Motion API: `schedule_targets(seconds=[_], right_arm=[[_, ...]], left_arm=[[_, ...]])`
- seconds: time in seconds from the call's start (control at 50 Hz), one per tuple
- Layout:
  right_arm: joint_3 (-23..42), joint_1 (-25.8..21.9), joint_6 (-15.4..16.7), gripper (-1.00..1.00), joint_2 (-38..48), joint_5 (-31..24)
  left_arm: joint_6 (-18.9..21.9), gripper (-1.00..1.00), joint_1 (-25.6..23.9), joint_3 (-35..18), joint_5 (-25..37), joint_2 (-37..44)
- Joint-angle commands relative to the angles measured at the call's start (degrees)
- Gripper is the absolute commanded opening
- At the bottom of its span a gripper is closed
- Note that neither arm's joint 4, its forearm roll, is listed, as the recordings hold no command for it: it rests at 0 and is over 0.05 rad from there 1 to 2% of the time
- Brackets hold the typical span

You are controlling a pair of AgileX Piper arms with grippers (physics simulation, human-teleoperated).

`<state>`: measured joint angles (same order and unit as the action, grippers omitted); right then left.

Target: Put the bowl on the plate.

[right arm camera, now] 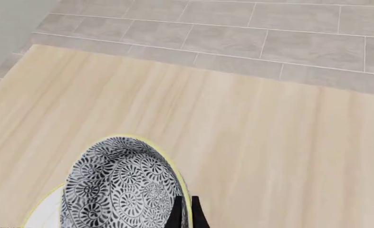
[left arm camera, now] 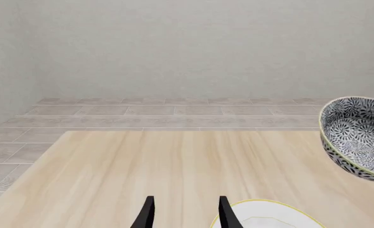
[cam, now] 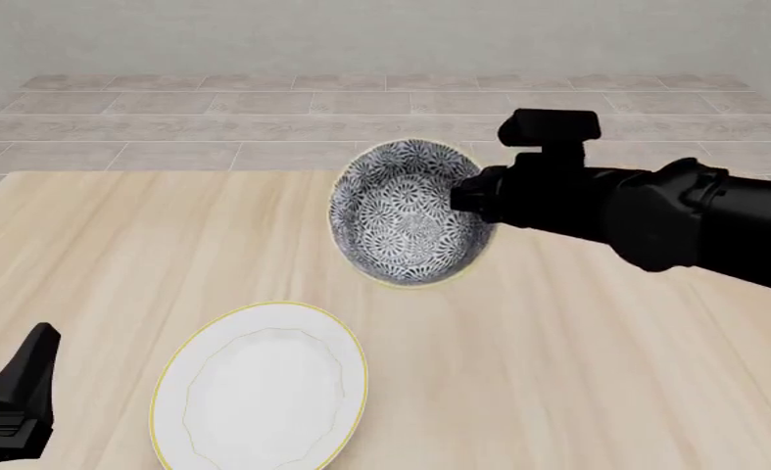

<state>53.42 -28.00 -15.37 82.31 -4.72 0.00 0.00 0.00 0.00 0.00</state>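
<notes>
Above the wooden table [cam: 581,352], beyond the plate [cam: 257,397] and to its right: the bowl [cam: 405,211], carried clear of the surface, tipped steeply so that the inside faces the front camera. Pinched at the rim by the right gripper [right arm camera: 184,211], one finger inside the wall and one outside, closed narrowly on the thin edge. Probably tilted because of that one-sided rim hold, and lifted high enough to travel over the plate's edge. Parked low at the near left corner: the left gripper [left arm camera: 187,211], fingers standing moderately apart around nothing, seemingly kept out of the way. Deep, round, covered inside and out in dense dark-grey-and-white flowers, with a thin yellow rim; narrower than the shallow white, gold-edged plate lying flat and bare.
</notes>
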Motion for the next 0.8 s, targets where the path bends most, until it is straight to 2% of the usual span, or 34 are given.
schedule_targets(seconds=[0.02,0.44,0.8], right_arm=[[2.45,-3.05,-1.74,-1.0,2.44,0.86],[6.35,-6.77,-2.15,-1.0,6.06,0.53],[8.93,-10.71,-3.78,-1.0,10.33,1.13]], left_arm=[[0.0,1.0,0.0,0.0,0.0,0.0],[0.0,1.0,0.0,0.0,0.0,0.0],[0.0,1.0,0.0,0.0,0.0,0.0]])
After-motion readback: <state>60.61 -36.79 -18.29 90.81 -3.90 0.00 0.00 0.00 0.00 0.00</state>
